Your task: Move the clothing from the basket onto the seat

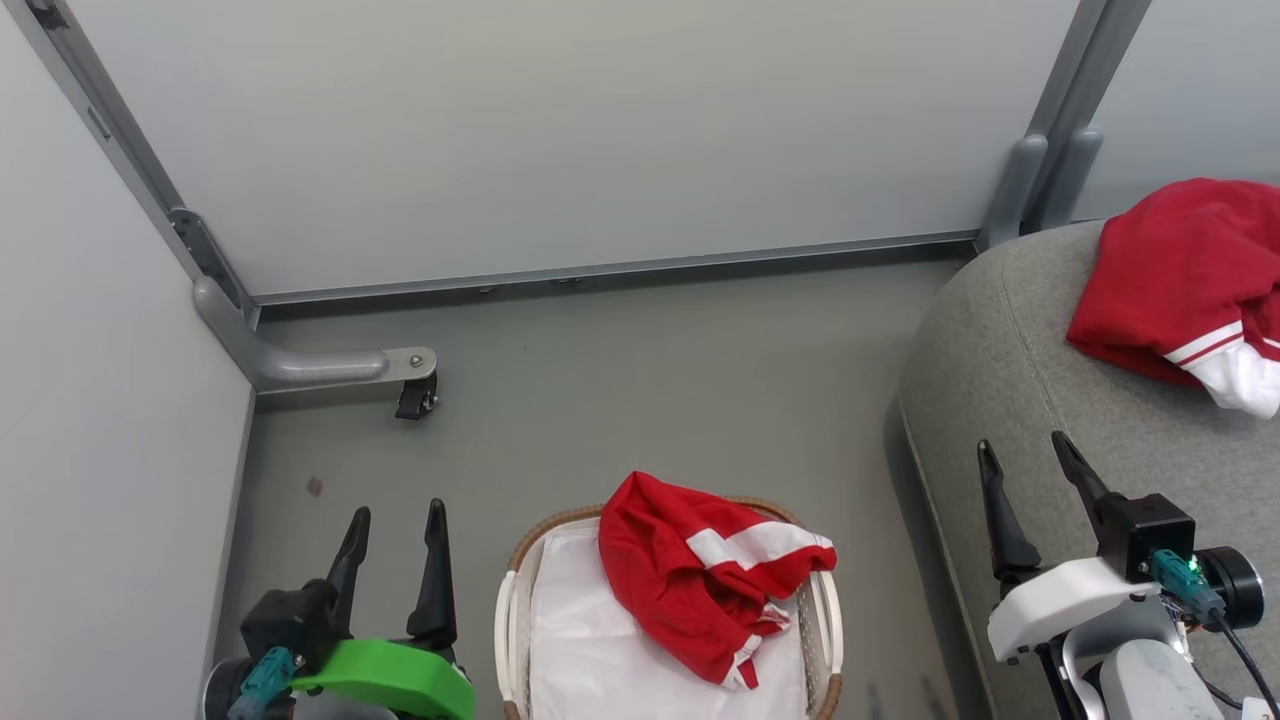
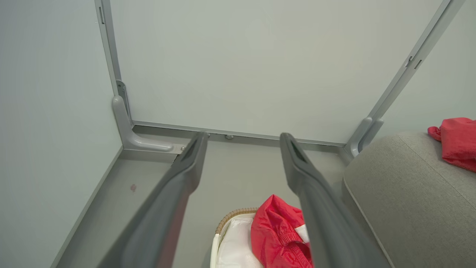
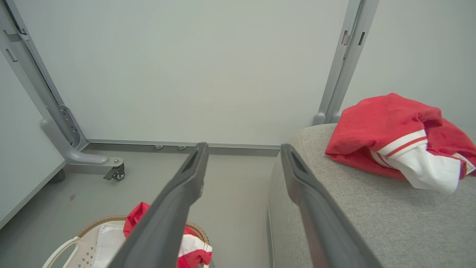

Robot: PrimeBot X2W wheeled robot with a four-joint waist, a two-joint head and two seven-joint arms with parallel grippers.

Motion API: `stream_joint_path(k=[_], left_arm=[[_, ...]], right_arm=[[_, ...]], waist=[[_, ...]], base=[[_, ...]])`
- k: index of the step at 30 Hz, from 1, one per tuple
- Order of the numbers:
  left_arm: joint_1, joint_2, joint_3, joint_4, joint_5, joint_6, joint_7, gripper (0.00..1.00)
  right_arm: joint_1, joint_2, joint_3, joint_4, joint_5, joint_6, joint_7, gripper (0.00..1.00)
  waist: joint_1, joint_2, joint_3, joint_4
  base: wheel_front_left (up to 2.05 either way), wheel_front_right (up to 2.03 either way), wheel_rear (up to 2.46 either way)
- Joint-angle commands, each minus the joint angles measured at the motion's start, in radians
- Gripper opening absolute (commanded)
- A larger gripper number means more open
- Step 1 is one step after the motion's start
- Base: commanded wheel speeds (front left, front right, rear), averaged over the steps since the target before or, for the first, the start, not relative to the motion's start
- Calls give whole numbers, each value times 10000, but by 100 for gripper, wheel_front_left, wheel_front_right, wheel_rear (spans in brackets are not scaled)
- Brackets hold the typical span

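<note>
The left gripper [image 1: 399, 510] stood wide and empty, with the basket [image 1: 512, 590] just to its right holding the white-banded red garment [image 1: 690, 585]. The right gripper [image 1: 1023, 443] was also spread and empty at the edge of the seat [image 1: 1000, 350]. Ahead and to its right lay the striped-cuff red garment [image 1: 1170, 270], its small tag [image 3: 469, 166] too small to read.
</note>
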Motion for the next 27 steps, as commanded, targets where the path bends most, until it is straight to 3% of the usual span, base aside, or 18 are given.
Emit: stream_joint_path(k=[1,12,18,27], left_arm=[[-151,13,-27,2,121,-49,-5,100],[-1983,16,-669,566,182,-243,-5,100],[-3600,19,-1368,2049,671,-333,-4,100],[-5372,38,-2691,4068,525,-438,-5,100]], right_arm=[[-48,-39,0,-58,72,-14,-24,100],[-1045,-37,-173,-423,-93,-14,-24,100],[-2113,-37,-171,-722,-58,-14,-24,100],[-3091,-34,42,-1113,281,-14,-24,100]], waist=[[0,0,154,-55],[0,0,2002,-565],[0,0,3711,-1221],[0,0,5524,-2120]], base=[[0,0,0],[0,0,0],[0,0,0],[0,0,0]])
